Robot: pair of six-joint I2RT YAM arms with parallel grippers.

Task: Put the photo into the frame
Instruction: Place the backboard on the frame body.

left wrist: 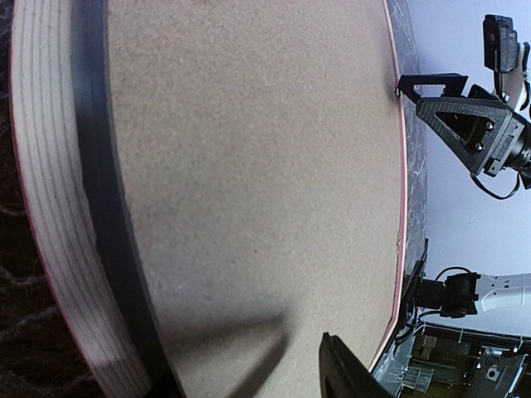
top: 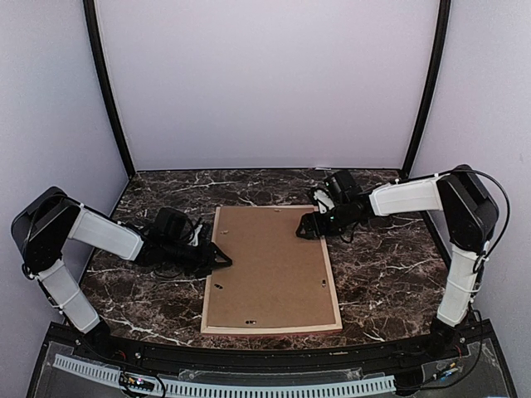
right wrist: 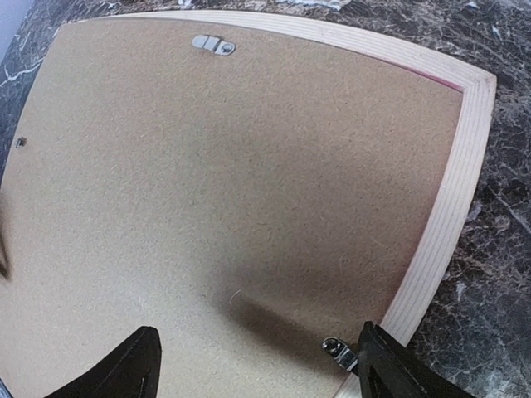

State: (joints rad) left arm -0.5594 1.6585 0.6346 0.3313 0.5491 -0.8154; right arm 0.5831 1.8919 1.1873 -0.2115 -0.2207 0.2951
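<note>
The frame [top: 270, 329] lies face down in the middle of the table, pale wood back up, with a thin pink edge showing. A brown backing board [top: 270, 265] fills it. The photo is hidden. My left gripper [top: 222, 259] reaches in low over the frame's left rail [left wrist: 50, 207]. Both of its fingers [left wrist: 336, 369] show in the left wrist view, one by the rail, the other above bare board [left wrist: 249, 166], with nothing against it. My right gripper [right wrist: 257, 365] hovers open over the board's far right corner. Its right fingertip [right wrist: 377, 352] is next to a small metal clip [right wrist: 340, 352].
A second metal clip [right wrist: 213, 43] sits on the board at the frame's opposite rail. Dark marble table [top: 382, 274] surrounds the frame. Grey walls and two black posts [top: 108, 91] close off the back. A black bar runs along the near edge.
</note>
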